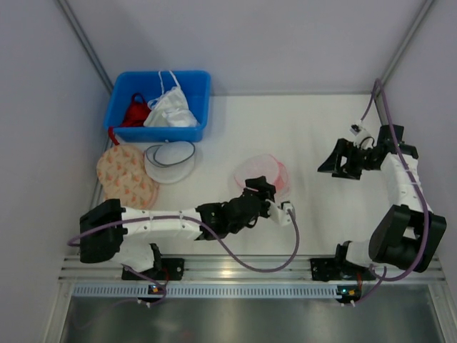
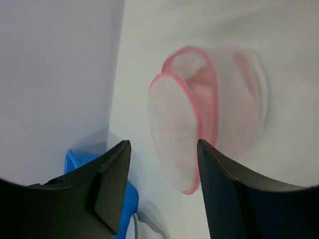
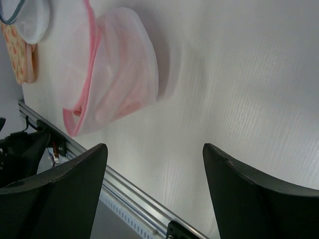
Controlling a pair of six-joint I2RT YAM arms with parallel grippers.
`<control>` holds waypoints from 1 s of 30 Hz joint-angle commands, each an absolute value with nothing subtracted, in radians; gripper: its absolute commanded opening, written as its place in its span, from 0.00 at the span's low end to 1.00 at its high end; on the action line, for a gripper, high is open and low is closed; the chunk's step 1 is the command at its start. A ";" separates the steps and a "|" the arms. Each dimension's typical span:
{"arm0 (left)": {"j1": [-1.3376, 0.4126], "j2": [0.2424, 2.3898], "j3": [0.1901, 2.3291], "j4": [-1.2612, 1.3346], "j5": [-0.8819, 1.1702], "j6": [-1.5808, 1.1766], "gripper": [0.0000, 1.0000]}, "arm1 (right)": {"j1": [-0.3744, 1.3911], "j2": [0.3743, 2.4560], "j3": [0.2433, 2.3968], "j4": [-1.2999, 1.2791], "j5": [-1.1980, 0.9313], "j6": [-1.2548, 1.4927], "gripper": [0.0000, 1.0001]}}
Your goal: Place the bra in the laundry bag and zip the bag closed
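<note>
Lab test booth: bare walls (image 1: 250,43), white table (image 1: 307,128), aluminium rail (image 1: 250,268).

Salmon-pink bra (image 2: 204,89) inside pink-rimmed mesh laundry bag (image 1: 263,175), mouth agape, mid-table.

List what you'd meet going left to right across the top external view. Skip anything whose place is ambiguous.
beige orange-patterned round fabric pouch → dark-rimmed white mesh disc → pink-rimmed see-through white mesh laundry bag → right gripper. Left out: blue plastic bin, which spans the pouch and disc, and left gripper, which overlaps the bag.
</note>
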State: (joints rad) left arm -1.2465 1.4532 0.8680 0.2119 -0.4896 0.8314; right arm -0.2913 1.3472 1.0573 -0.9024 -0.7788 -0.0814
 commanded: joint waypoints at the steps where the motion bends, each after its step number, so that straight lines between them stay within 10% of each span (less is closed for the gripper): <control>1: -1.328 1.332 0.847 0.310 -0.468 0.767 0.64 | -0.305 1.319 1.095 -0.879 -0.791 -0.104 0.78; 16: -0.809 1.095 0.956 -0.329 0.090 -0.110 0.51 | -0.131 1.491 1.085 -0.643 -0.671 -0.034 0.44; 30: -0.584 1.284 0.836 -0.344 0.273 -0.477 0.40 | 0.123 1.675 0.993 -0.322 -0.653 0.041 0.17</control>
State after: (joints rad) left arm -0.5850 1.2423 0.8295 -0.3614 0.1902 -0.3649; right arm 0.0788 1.6627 1.0176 -0.4477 -0.6556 0.0269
